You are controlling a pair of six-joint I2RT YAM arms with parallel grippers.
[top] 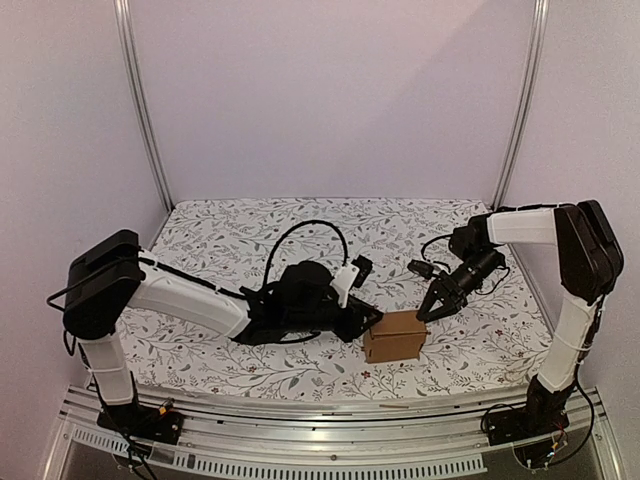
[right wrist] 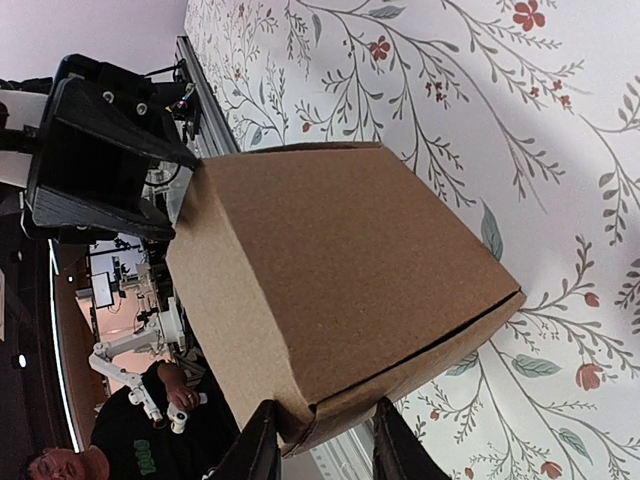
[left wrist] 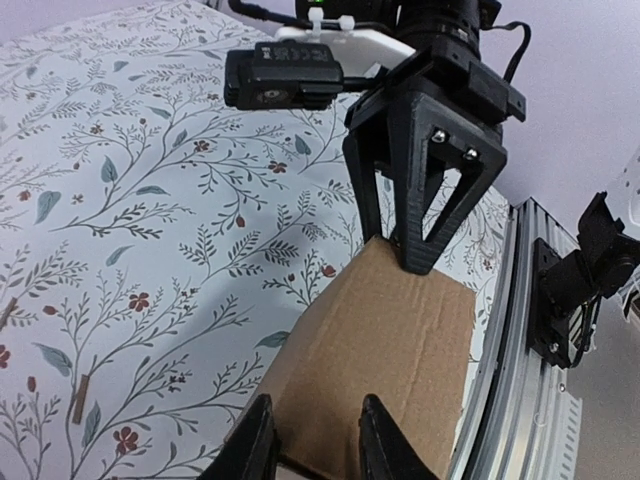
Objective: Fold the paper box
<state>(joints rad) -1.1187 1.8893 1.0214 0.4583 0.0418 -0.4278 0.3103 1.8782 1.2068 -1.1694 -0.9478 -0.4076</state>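
From above there were one box (top: 395, 336), two arms and two claws. The box, a closed brown cuboid, stood on the flowered table (top: 230, 235) just beyond the rail (top: 320, 412), right of the rail's middle, with its long axis running along the rail. The left claw (top: 372, 318) touched the box's left top edge. The right claw (top: 431, 310) touched its right top corner, on the side away from the rail.

In the left wrist view that claw's two fingers (left wrist: 258, 450) stood apart, with brown card between and behind them. I could not tell whether they pinched it. Opposite, the right claw's two fingers were spread, their tips on the box's far edge. The rail ran along the box's right side.

In the right wrist view one box filled the middle, and its near corner seemed to sit between two parted fingers (right wrist: 398, 450). No grip could be confirmed. The left claw met the far corner, on the side away from the rail.
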